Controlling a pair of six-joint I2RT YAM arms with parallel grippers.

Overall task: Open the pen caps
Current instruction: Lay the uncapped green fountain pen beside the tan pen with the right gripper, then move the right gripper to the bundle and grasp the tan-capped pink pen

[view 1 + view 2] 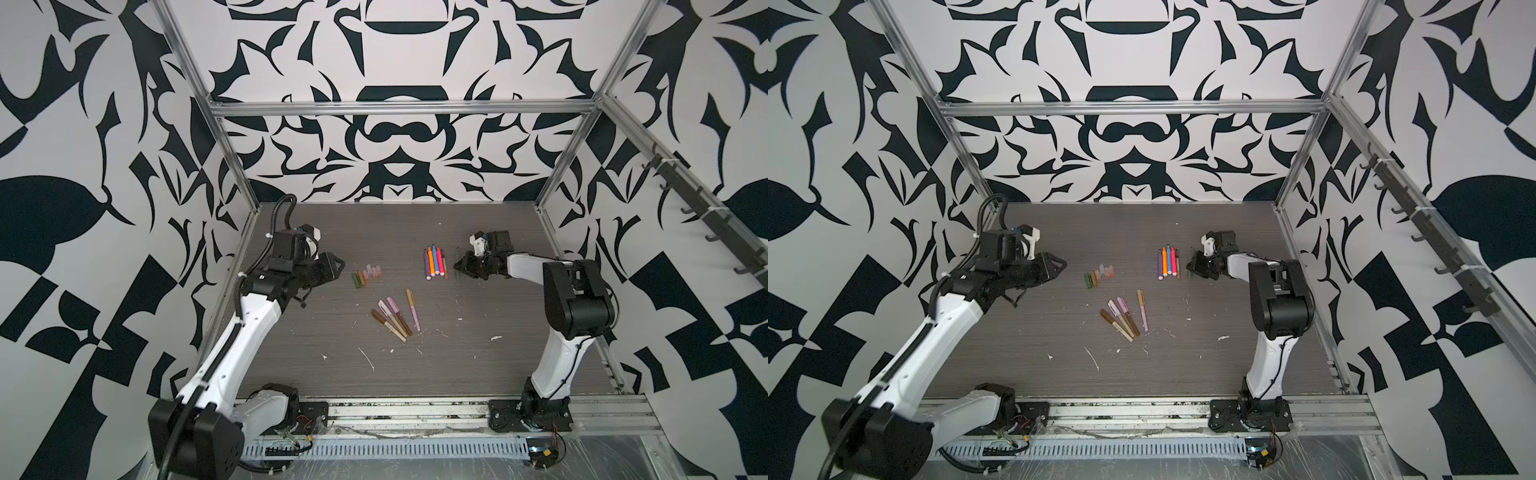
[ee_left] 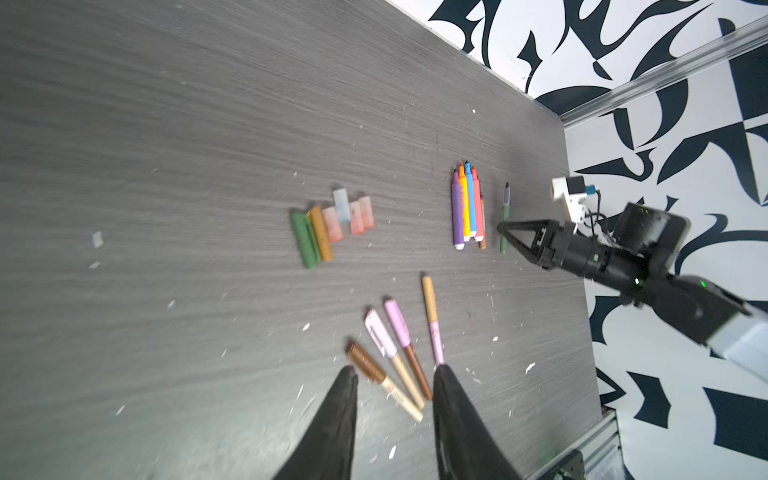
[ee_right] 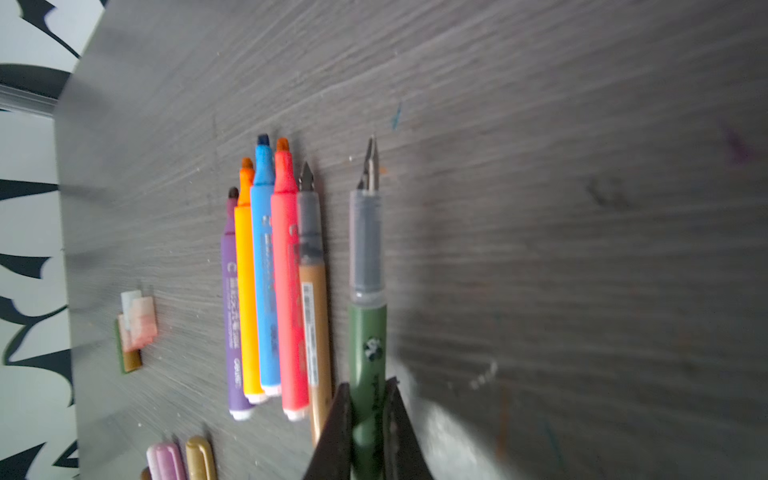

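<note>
"How did the left tool [image 2: 397, 372] stand?"

"Partly parted, with nothing between its fingers, at the left of the bench [image 1: 291, 353]. Just right of it the loose pen caps [image 1: 366, 274] lay huddled in a row."

"And the pens?"

"Four capped pens [image 1: 395, 313] fanned out at centre, nearer the front. Five uncapped pens [image 1: 434, 262] lay side by side further right."

"The right tool [image 3: 368, 384]?"

"Clamped tight on an olive-green pen [image 3: 368, 332], cap off and nib bare, just beside that row."
</note>
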